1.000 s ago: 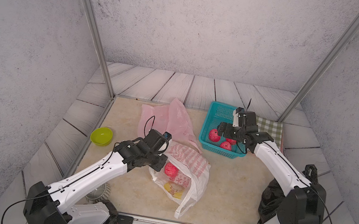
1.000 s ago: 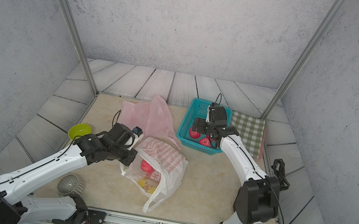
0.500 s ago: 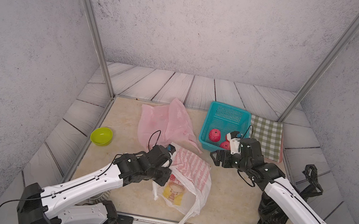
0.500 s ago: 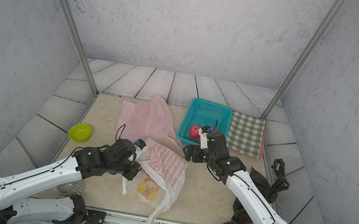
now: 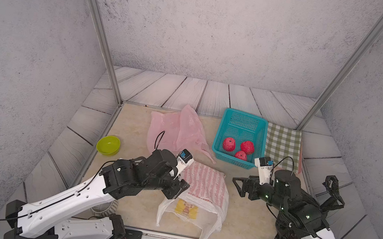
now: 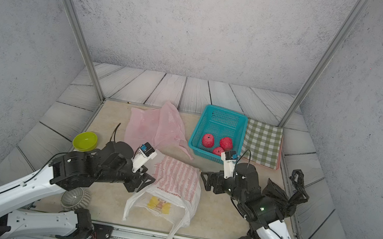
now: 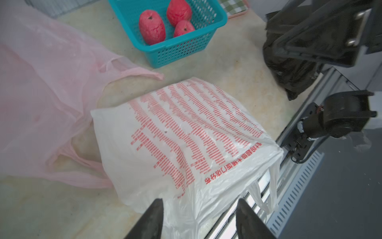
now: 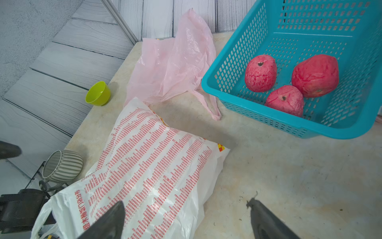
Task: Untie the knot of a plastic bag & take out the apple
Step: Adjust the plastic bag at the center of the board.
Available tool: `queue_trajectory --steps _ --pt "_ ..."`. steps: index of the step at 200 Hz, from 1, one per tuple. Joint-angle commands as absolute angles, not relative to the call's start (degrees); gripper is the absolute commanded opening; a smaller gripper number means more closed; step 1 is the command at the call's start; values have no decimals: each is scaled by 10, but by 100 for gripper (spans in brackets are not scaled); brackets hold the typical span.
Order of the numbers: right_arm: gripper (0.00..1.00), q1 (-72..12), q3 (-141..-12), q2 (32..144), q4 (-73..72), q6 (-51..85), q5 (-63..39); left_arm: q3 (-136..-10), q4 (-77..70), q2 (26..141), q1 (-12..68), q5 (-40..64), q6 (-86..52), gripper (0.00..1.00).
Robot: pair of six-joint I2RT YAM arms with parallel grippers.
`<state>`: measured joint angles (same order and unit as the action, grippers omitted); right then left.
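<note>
Plastic bag (image 5: 202, 189), thin, crinkled, white, red-printed

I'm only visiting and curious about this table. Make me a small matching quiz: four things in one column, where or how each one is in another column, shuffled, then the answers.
Things:
1. apples
2. bowl
3. cloth
4. printed bag

Descriptions:
A. lying flat beside the teal basket
B. slumped in front of the pink bag
C. lime green, empty
D. inside the teal basket

Pairs: 1-D, 2-C, 3-A, 4-B.
</note>
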<state>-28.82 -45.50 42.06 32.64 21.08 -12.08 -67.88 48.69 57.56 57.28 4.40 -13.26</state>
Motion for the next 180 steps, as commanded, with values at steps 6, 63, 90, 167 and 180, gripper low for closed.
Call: queue_trajectory --steps 6,63,90,167,180 --pt "94 -289 -447 395 369 217 -127 -728 501 636 594 151 16 58" --pt "94 -289 -431 362 391 217 -126 -826 593 821 746 0 172 62" --pt "94 -289 -424 352 387 223 -124 -828 576 872 777 -87 163 68" --pt "94 -289 -418 347 382 223 -119 -807 485 939 795 -263 122 46" --pt "94 -289 -417 346 381 222 -117 -809 480 942 795 -255 128 5"
